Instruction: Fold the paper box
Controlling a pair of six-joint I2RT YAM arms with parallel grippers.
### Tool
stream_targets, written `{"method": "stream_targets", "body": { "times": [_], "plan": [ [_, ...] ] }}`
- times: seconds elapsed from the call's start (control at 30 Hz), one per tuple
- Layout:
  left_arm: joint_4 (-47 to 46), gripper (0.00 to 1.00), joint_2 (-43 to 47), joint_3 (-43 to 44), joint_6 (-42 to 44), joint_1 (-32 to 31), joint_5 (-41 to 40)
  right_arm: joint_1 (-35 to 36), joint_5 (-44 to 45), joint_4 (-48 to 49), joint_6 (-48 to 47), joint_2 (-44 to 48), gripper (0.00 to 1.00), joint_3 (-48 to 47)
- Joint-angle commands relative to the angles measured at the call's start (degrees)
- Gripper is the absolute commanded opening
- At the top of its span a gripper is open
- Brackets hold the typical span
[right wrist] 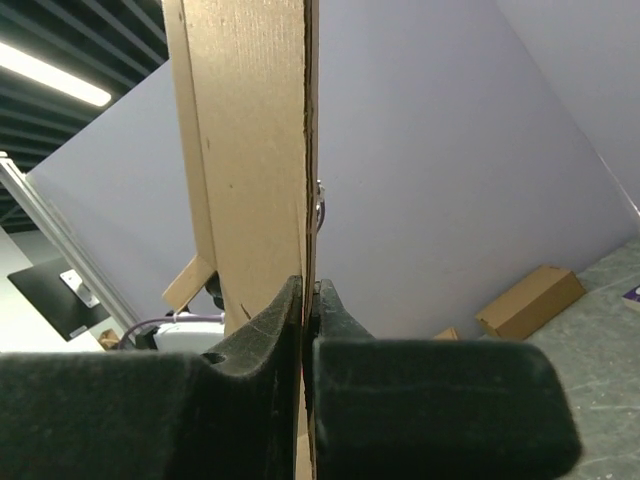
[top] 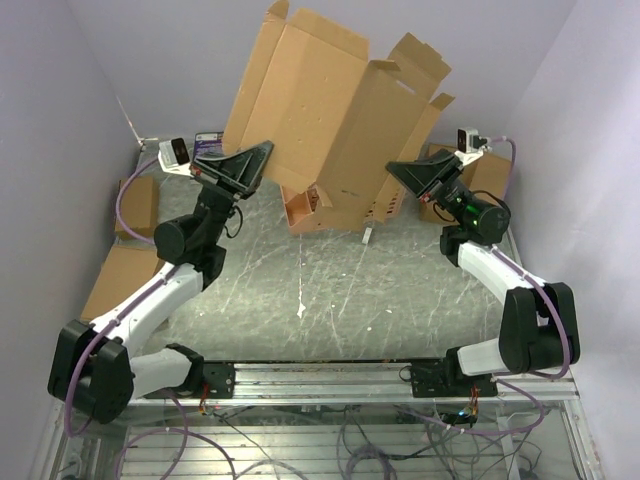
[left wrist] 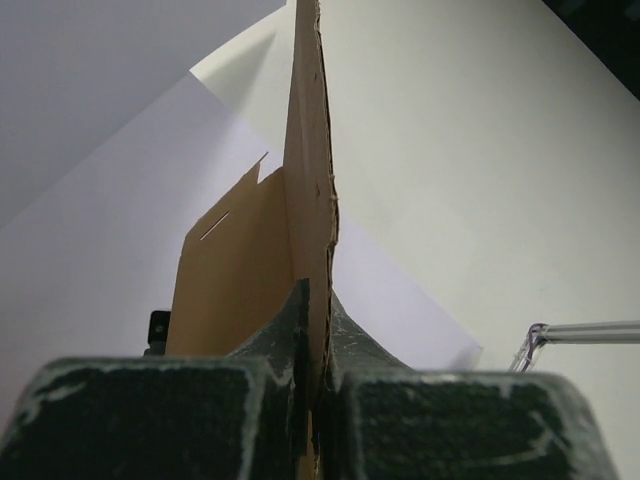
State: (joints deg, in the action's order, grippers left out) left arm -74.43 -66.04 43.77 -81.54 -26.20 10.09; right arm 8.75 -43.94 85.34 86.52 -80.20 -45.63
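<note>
Left tool [top: 266, 150], right tool [top: 393, 167]: both clamped.

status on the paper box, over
Left gripper jaws shut on paper box. Right gripper jaws shut on its other side. Sheet raised, flaps open. Orange rack by its lower edge.

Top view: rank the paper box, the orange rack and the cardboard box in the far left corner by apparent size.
1. paper box, by far the largest.
2. orange rack, though partly hidden behind it.
3. cardboard box, smallest.
</note>
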Motion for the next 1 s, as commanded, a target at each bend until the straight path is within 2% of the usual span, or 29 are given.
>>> {"method": "stream_targets", "body": {
  "times": [0.0,0.57,0.83,0.97],
  "plan": [
    [-4.3,0.07,-2.4,2.9,-1.7,-2.8,-0.6,0.5,-0.9,4.4,0.0,-0.2,0.0,-1.7],
    [1.6,0.07,-10.7,5.0,-4.9,-12.5,-3.2,-0.7,0.9,6.3,2.1,-1.2,0.0,-1.1],
    [-2.5,0.07,-13.6,5.7,-6.1,-14.0,-5.0,-0.9,2.2,6.0,2.6,-0.6,0.0,0.4],
    [-5.5,0.07,-12.8,4.1,-5.3,-13.7,-8.5,-1.5,1.9,5.0,1.1,0.6,0.02,1.3]
  ]
}}
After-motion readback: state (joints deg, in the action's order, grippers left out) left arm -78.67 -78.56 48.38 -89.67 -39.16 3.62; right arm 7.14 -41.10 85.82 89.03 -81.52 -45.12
